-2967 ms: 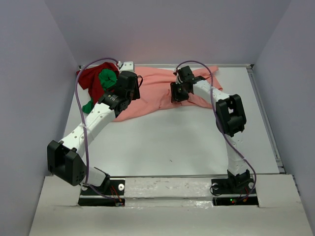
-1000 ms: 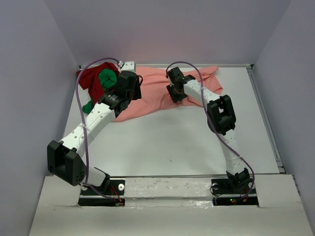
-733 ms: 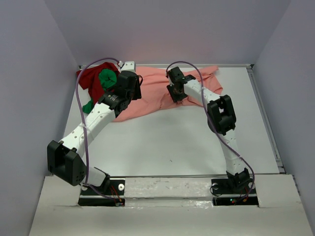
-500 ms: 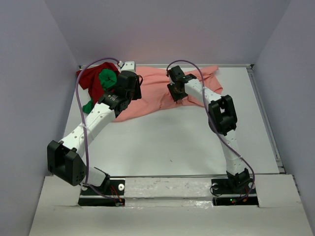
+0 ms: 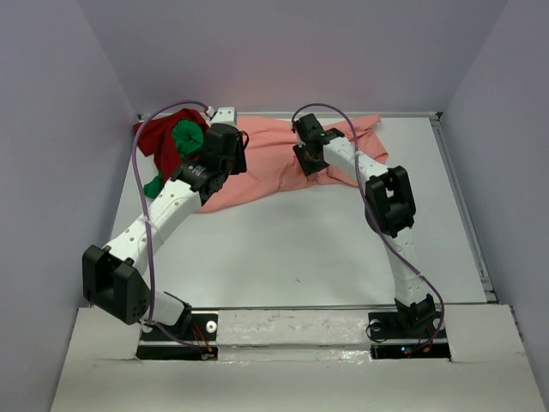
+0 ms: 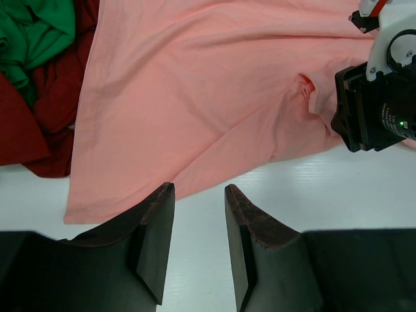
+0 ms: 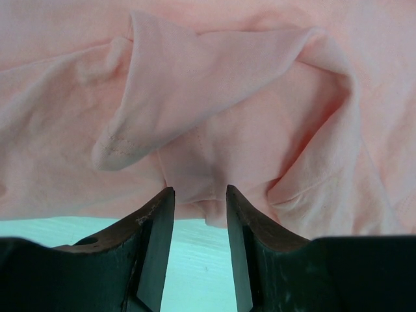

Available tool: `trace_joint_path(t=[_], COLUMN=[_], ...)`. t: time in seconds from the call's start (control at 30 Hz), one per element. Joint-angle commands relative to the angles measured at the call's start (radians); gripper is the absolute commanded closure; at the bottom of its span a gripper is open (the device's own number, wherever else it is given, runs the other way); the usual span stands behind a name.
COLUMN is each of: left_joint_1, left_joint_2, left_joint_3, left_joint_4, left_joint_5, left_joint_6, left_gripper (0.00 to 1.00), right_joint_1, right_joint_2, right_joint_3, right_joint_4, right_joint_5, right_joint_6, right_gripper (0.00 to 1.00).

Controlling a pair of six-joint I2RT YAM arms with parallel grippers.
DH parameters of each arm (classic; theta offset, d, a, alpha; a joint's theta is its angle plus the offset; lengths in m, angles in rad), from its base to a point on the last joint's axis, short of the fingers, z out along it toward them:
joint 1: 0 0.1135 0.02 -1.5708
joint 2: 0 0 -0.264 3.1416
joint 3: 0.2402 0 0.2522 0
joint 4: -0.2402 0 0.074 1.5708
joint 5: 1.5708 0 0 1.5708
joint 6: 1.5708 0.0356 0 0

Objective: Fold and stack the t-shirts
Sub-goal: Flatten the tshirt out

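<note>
Over the last few seconds my right end effector (image 7: 199, 192) has slid a little toward 1 o'clock across the pink cloth, while my left end effector (image 6: 198, 192) has held its place.

The worktop (image 5: 300, 257) carries all three shirts along its far edge. The salmon-pink t-shirt (image 5: 273, 163) lies spread but rumpled at 12 o'clock, with a flap doubled over near its near hem. As far as I can judge, no proper fold has been made in it. The dark red t-shirt (image 5: 153, 137) is heaped at 10 o'clock, touching the pink one's left edge, and the green t-shirt (image 5: 186, 137) sits crumpled on top of it.

I judge the task barely begun: three folds and the stacking all remain. No box, bin or basket shows anywhere.

Both my end effectors have their jaws parted with nothing between them. The left hangs over bare worktop just off the pink hem, and the right is above the wrinkled flap.
</note>
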Motion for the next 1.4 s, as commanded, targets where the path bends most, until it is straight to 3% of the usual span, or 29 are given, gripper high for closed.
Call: trace_joint_path(t=[0.0, 0.8, 1.37], left_joint_1=[-0.006, -0.006, -0.005], left_joint_2=[-0.035, -0.042, -0.041], left_joint_3=[-0.009, -0.009, -0.017], left_joint_4=[0.028, 0.03, 0.031], left_joint_5=[0.002, 0.0, 0.005], left_joint_6=[0.005, 0.008, 0.01], left_gripper=[0.53, 0.53, 0.53], right_joint_1=[0.002, 0.03, 0.03], right_joint_2=[-0.025, 0.036, -0.015], right_joint_3=[-0.001, -0.015, -0.032], right_joint_4=[0.004, 0.002, 0.015], right_joint_5=[0.003, -0.034, 0.018], right_joint_6=[-0.008, 0.009, 0.005], right_gripper=[0.57, 0.58, 0.59])
